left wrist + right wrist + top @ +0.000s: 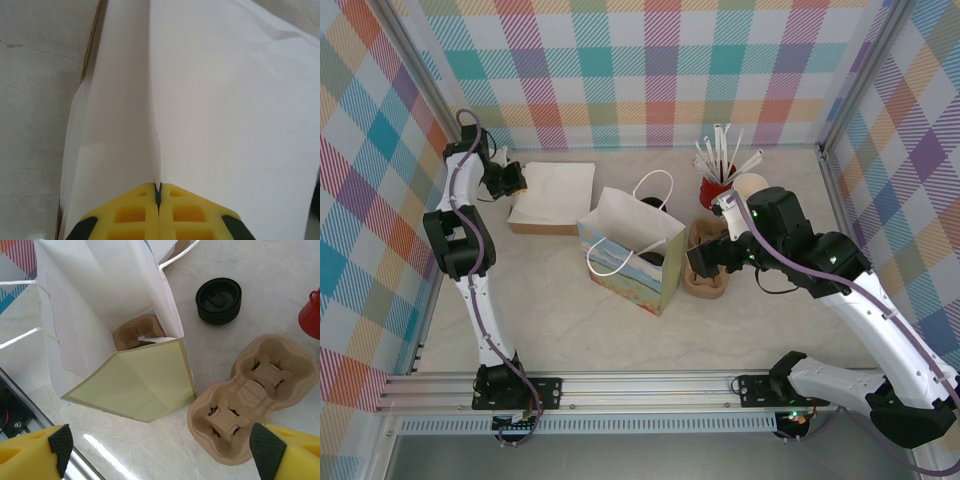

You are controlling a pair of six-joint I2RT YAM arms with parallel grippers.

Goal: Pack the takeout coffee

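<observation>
— At the far left of the table [550, 320], what is the left gripper [158, 194] doing?

— Its yellow fingertips are pressed together on the white paper stack [555, 190]. A raised crease in the top sheet [210, 110] runs straight into the seam between them, so the sheet looks pinched. To lift it well, I'd rise slowly and straight up, so that one limp sheet peels away and the rest lie flat on their brown base [535, 228].

— And the right gripper [164, 446]?

— Spread wide and holding nothing. It hovers above the paper bag [100, 315] and the pulp carriers [250, 400] lying just beside it.

— Where is the takeout coffee?

— Already inside the paper bag, under its black lid. Another cup [751, 184] stands at the far right, just beside the red cup of straws [714, 188]. Its cream mouth is open, and the right arm partly hides it. The black lids [218, 301] sit in a stack apart from it, on the far side of the bag.

— How will these things handle?

— The bag is thin creased paper, white inside, standing open with looped cord handles. A moulded carrier [137, 332] lies at its bottom. The carriers are rough, fibrous pulp with rounded wells slit in a cross. The lids are glossy, ribbed and look rigid. I'd expect the cup's wall to give under pressure, so a gentle grip would suit it.
</observation>
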